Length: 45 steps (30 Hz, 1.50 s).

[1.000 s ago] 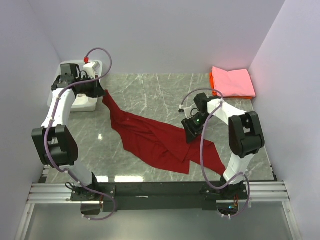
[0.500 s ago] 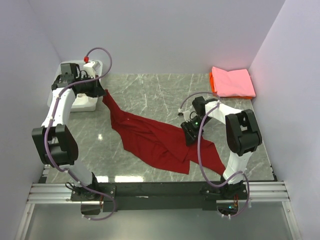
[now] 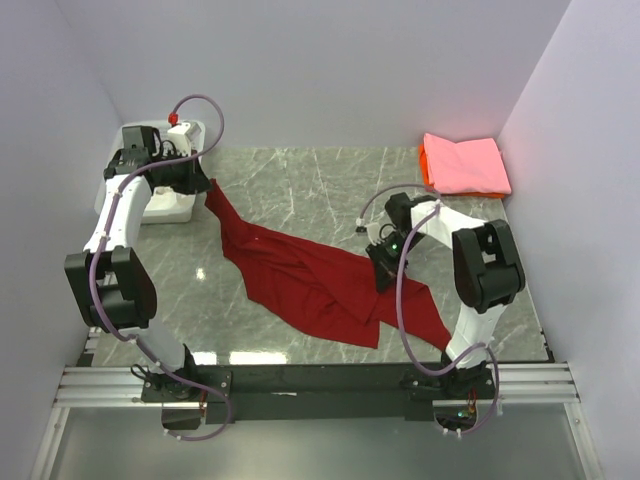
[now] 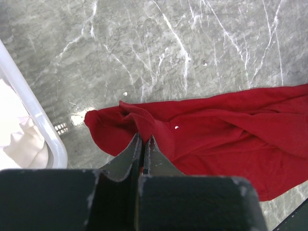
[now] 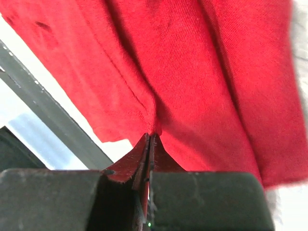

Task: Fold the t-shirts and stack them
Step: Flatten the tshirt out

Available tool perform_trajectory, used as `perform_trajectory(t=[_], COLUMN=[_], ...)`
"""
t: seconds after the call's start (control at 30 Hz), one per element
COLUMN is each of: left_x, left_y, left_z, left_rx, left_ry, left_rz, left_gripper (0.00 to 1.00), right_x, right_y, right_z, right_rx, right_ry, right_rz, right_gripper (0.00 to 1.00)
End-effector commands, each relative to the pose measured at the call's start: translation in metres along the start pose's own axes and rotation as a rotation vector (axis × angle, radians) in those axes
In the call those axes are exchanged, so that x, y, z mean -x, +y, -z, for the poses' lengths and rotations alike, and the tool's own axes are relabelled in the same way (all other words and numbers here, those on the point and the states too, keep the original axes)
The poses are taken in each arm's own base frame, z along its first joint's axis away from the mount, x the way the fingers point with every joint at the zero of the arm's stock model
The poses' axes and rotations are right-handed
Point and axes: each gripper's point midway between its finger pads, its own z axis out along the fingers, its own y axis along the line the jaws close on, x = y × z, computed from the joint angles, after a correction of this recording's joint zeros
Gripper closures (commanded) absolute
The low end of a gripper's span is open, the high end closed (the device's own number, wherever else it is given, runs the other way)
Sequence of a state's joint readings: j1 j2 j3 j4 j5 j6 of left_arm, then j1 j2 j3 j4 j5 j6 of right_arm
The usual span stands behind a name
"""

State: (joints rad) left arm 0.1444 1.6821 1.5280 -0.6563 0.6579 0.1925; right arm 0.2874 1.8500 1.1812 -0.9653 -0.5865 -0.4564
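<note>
Right hand [image 5: 149, 135] on red t-shirt [image 5: 192, 72], pinch hidden

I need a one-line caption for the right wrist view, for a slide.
Right tool shut on a pinched fold of the deep red t-shirt.

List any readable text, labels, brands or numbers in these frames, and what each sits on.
None readable in any view.
The red shirt, pink shirt and orange shirt under it are plain, with no print or tag showing.
The basket and table carry no lettering.
The arms show no legible markings; anything on them is too small to make out.
</note>
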Motion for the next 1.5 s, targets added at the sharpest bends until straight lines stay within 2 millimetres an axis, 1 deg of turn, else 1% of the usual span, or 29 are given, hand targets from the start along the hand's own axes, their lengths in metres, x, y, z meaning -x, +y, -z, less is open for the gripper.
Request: perform_trajectory(t=[0.0,0.03,0.07,0.13,0.17,0.23,0.27,0.33,0.37,0.43,0.47,0.53,0.63,0.67,0.7,0.73,0.77,0.8,0.87,0.9,0.93,0.97,1.0,1.03,1.07,1.17,1.23,1.33,1.47], left_x=[0.025,0.028,0.034,0.047,0.059,0.075,0.085,0.103,0.111,0.127,0.139,0.155,0.173,0.176,0.185,0.183,0.184,0.19,0.186,0.187,0.182,0.18,0.175,0.173,0.166,0.156,0.147,0.136,0.133], left_y=[-0.01,-0.01,-0.011,-0.011,-0.01,-0.012,-0.014,-0.015,-0.016,-0.018,-0.017,-0.025,-0.043,-0.048,-0.063,-0.065,-0.071,-0.088,-0.095,-0.114,-0.118,-0.121,-0.141,-0.146,-0.162,-0.18,-0.198,-0.218,-0.24], left_z=[0.01,0.012,0.015,0.022,0.028,0.035,0.04,0.049,0.054,0.069,0.077,0.099,0.131,0.139,0.161,0.166,0.177,0.202,0.221,0.249,0.256,0.268,0.293,0.303,0.33,0.364,0.397,0.433,0.467], left_rx=[-0.017,-0.013,-0.012,0.001,0.018,0.027,0.031,0.059,0.069,0.103,0.121,0.142,0.161,0.168,0.178,0.191,0.206,0.225,0.268,0.292,0.31,0.346,0.364,0.385,0.431,0.494,0.548,0.606,0.646], left_ry=[-0.059,-0.067,-0.081,-0.119,-0.148,-0.193,-0.22,-0.28,-0.306,-0.371,-0.426,-0.507,-0.622,-0.646,-0.708,-0.722,-0.747,-0.81,-0.856,-0.923,-0.944,-0.977,-1.033,-1.071,-1.138,-1.224,-1.303,-1.385,-1.444], left_rz=[-0.021,-0.025,-0.03,-0.037,-0.037,-0.059,-0.073,-0.102,-0.103,-0.126,-0.15,-0.182,-0.272,-0.293,-0.343,-0.351,-0.367,-0.409,-0.415,-0.457,-0.461,-0.46,-0.496,-0.515,-0.533,-0.558,-0.569,-0.571,-0.605], left_gripper=[1.0,1.0,1.0,1.0,1.0,1.0,1.0,1.0,1.0,1.0,1.0,1.0,1.0,1.0,1.0,1.0,1.0,1.0,1.0,1.0,1.0,1.0,1.0,1.0,1.0,1.0,1.0,1.0,1.0], right_x=[0.029,0.034,0.05,0.063,0.079,0.089,0.094,0.095,0.094,0.09,0.088,0.079,0.059,0.054,0.047,0.035,0.028,0.021,-0.002,-0.012,-0.028,-0.04,-0.05,-0.068,-0.079,-0.119,-0.147,-0.176,-0.196], right_y=[0.005,-0.004,-0.004,-0.016,-0.014,-0.015,-0.013,-0.01,-0.007,-0.003,0.009,0.015,0.05,0.058,0.066,0.084,0.092,0.101,0.126,0.136,0.155,0.163,0.171,0.19,0.198,0.232,0.255,0.279,0.295], right_z=[0.048,0.066,0.097,0.141,0.181,0.222,0.258,0.289,0.317,0.343,0.366,0.392,0.438,0.447,0.455,0.468,0.475,0.481,0.497,0.503,0.511,0.517,0.52,0.527,0.531,0.542,0.55,0.555,0.568], right_rx=[-0.069,-0.112,-0.176,-0.28,-0.371,-0.471,-0.569,-0.656,-0.749,-0.84,-0.902,-0.999,-1.123,-1.149,-1.174,-1.208,-1.226,-1.245,-1.304,-1.327,-1.354,-1.391,-1.409,-1.436,-1.461,-1.535,-1.587,-1.639,-1.72], right_ry=[-0.14,-0.184,-0.272,-0.38,-0.475,-0.568,-0.648,-0.719,-0.783,-0.854,-0.926,-0.994,-1.156,-1.194,-1.226,-1.29,-1.32,-1.351,-1.43,-1.462,-1.523,-1.554,-1.584,-1.65,-1.681,-1.804,-1.889,-1.965,-2.012], right_rz=[0.065,0.058,0.093,0.104,0.145,0.163,0.183,0.199,0.206,0.206,0.231,0.215,0.232,0.234,0.232,0.252,0.257,0.261,0.276,0.282,0.306,0.296,0.299,0.315,0.308,0.317,0.332,0.342,0.34], right_gripper=[1.0,1.0,1.0,1.0,1.0,1.0,1.0,1.0,1.0,1.0,1.0,1.0,1.0,1.0,1.0,1.0,1.0,1.0,1.0,1.0,1.0,1.0,1.0,1.0,1.0,1.0,1.0,1.0,1.0])
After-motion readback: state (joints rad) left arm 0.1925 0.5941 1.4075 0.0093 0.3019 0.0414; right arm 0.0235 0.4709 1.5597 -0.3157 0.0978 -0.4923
